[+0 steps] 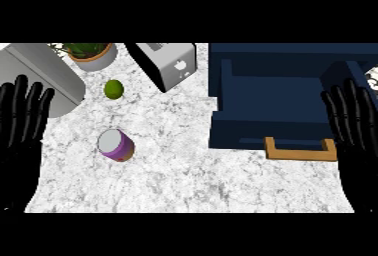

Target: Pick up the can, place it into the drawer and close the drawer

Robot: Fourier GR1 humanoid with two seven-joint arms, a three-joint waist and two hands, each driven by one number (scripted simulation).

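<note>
Marbled white counter [192, 175]: squat purple cylindrical can [116, 145], round green lime [113, 89], open navy drawer [269, 107] with wooden handle [300, 150]; left hand [22, 117] and right hand [353, 117], fingers straight, spread.

The counter [192, 175] is white marble with grey veining, the can [116, 145] is purple with a pale grey lid, the drawer [269, 107] is dark navy with a tan wooden handle [300, 150], the lime [113, 89] is green, and both hands [22, 115] [353, 117] are black.
</note>
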